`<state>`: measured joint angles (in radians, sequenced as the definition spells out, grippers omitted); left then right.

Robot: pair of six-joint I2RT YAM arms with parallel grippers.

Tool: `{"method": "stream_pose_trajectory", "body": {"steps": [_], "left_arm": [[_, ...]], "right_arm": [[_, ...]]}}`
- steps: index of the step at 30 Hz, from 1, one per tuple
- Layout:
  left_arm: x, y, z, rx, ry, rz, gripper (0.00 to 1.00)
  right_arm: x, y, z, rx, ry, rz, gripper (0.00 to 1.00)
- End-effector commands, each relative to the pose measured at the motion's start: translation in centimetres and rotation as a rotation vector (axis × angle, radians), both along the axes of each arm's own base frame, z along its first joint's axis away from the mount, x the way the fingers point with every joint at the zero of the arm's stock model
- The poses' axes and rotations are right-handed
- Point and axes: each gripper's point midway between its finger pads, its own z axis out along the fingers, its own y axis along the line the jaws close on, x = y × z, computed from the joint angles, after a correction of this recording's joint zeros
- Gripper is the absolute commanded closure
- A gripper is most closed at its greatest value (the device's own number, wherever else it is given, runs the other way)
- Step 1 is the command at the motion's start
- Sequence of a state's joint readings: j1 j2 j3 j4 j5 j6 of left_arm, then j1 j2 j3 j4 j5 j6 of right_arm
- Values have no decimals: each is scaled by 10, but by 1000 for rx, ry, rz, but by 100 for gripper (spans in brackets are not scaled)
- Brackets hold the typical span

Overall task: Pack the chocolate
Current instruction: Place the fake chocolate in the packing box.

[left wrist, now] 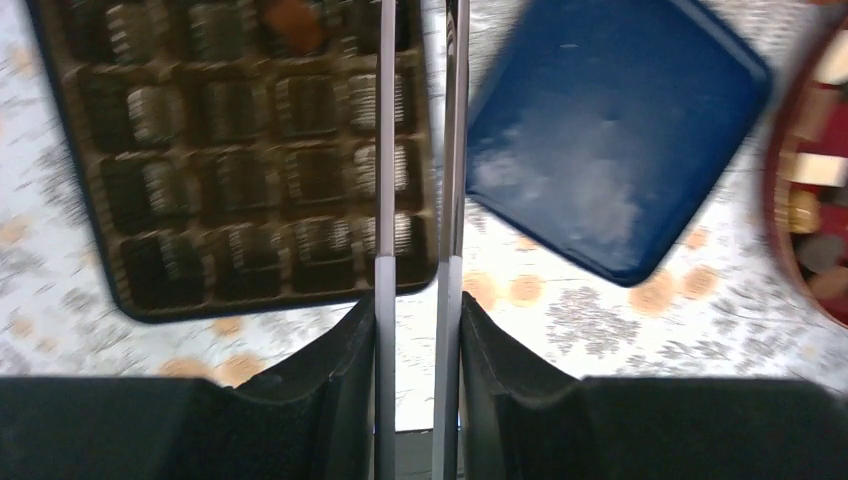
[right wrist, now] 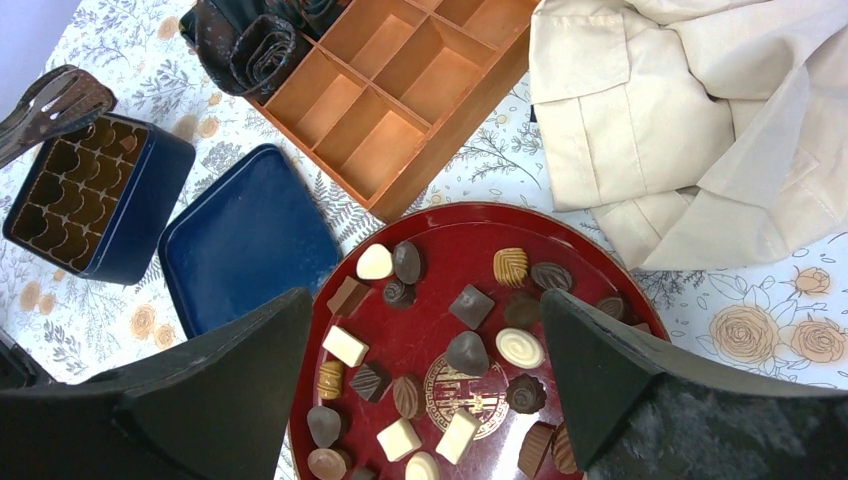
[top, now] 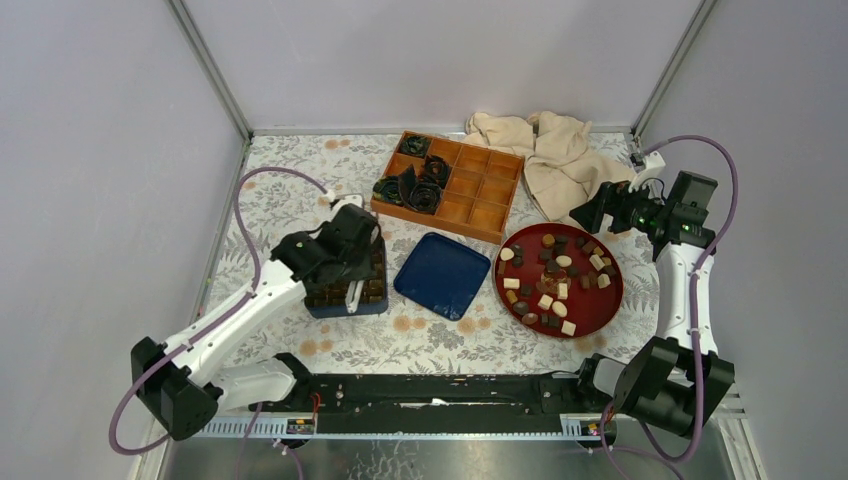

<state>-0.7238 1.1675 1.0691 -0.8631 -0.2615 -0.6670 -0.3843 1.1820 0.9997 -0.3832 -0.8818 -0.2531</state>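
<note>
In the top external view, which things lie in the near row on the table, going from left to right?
blue tin → blue lid → red plate holding the chocolates

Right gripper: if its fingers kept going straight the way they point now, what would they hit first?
Probably the wooden divided box: the right gripper, fingers spread, aims over and past the red plate. How far off it is, I cannot tell.

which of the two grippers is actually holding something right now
The left gripper: its jaws are closed on thin metal tongs over the edge of the blue tin. The right gripper hangs wide open and empty above the red plate.
</note>
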Motion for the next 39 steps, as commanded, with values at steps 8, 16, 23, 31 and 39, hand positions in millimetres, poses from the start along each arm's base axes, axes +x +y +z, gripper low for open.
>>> {"method": "stream_pose_trajectory", "body": {"steps": [8,16,23,31,39], "left_arm": [[-6,80,-19,171,90,153,100],[-4,91,-26,205,136,179,99],[-11,98,-32,239,167,197,96],[-13,97,-37,246,190,191,85],[-15,98,-42,256,212,190,64]], "right_arm": [[4,2,0,21,-9,22,8],[4,3,1,20,-10,25,8],[4,2,0,21,-8,26,8],[4,2,0,21,-7,25,8],[4,2,0,18,-7,26,8]]}}
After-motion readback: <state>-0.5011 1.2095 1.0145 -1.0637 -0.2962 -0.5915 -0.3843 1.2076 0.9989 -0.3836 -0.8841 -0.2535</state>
